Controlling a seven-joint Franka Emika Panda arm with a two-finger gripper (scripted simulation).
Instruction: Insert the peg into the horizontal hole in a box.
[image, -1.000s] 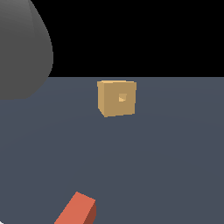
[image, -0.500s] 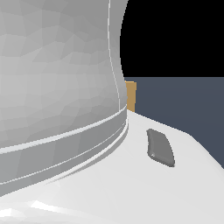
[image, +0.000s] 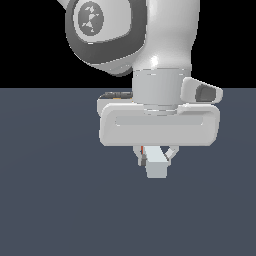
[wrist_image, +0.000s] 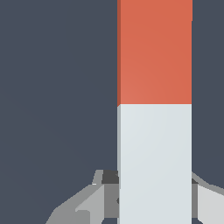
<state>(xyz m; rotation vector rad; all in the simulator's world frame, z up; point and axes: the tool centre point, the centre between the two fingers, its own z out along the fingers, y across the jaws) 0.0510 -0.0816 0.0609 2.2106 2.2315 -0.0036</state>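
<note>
The peg (wrist_image: 154, 52) appears to be clamped between the end effector (image: 156, 161) fingers. It should be kept level and aligned squarely before the unseen hole is approached.

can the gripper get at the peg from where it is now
Yes. In the wrist view the peg runs straight between the jaws of the gripper, one on each side, nothing between. They already press on it. In the exterior view the arm hides most of the peg.

We see flat, even render lighting, sharp edges, no blur; soft highlight on the arm (image: 150, 30), no cast shadows.
</note>
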